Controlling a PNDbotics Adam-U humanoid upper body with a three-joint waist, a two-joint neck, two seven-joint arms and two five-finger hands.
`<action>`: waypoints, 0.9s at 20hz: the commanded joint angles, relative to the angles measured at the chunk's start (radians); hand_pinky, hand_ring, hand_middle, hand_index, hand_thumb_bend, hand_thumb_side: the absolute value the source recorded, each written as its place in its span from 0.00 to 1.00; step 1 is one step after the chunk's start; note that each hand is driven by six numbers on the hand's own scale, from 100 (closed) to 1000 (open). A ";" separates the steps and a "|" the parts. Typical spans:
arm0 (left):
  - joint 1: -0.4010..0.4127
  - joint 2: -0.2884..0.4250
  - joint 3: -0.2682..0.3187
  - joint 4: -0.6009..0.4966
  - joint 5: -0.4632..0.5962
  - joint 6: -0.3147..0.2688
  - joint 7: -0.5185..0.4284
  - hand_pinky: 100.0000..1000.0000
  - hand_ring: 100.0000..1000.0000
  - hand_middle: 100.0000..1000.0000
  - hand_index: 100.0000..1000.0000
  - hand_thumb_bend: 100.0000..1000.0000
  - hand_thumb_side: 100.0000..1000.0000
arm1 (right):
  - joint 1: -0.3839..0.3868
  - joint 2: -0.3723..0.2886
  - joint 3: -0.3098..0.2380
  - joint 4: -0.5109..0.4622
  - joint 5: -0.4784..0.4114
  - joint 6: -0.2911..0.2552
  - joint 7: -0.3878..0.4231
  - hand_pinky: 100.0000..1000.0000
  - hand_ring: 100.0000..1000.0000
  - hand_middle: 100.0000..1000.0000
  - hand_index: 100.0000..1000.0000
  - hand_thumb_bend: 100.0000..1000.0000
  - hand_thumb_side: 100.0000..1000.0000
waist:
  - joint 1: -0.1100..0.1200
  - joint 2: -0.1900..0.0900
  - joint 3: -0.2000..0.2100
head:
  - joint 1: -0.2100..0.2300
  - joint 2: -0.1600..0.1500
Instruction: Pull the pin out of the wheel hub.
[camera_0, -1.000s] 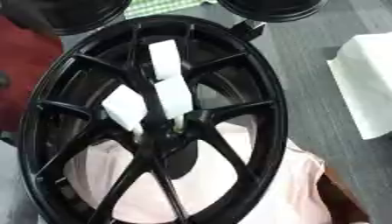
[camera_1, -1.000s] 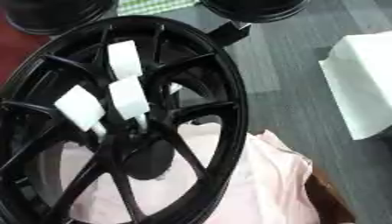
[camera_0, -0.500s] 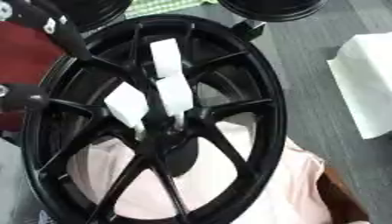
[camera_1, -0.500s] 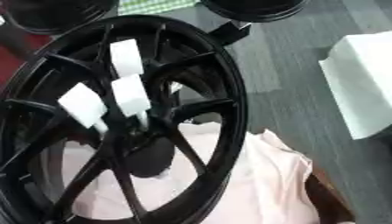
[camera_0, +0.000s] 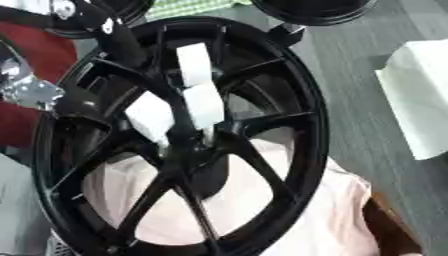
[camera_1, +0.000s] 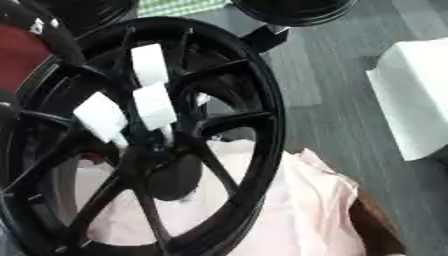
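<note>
A: Since 0.5 s ago, robot's black left hand (camera_0: 109, 37) has come further in from upper left, now over the glossy black spoked wheel hub (camera_0: 289, 100) rim.

B: Fingers?

A: Can't tell, blurred. White block-headed pins (camera_0: 203, 104) stand upright at hub centre, untouched. Hub lies on pale pink cloth (camera_0: 341, 210).
</note>
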 joint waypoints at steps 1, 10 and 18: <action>-0.035 -0.006 -0.010 0.024 0.037 0.022 0.000 0.80 0.80 0.75 0.87 0.41 0.60 | -0.009 -0.019 -0.006 -0.002 -0.005 -0.003 0.002 0.88 0.72 0.63 0.73 0.00 0.71 | -0.006 -0.027 -0.001 | 0.005 0.002; -0.063 -0.044 -0.082 0.053 -0.007 0.033 0.000 0.83 0.82 0.72 0.83 0.55 0.43 | -0.013 -0.011 -0.004 0.002 -0.013 -0.005 0.000 0.88 0.71 0.62 0.73 0.00 0.71 | -0.003 -0.027 -0.006 | 0.008 0.003; -0.079 -0.080 -0.115 0.096 -0.080 0.021 0.000 0.82 0.82 0.71 0.83 0.58 0.35 | -0.017 -0.005 -0.005 0.001 -0.019 -0.010 -0.005 0.88 0.71 0.62 0.73 0.00 0.75 | -0.002 -0.025 -0.011 | 0.000 -0.002</action>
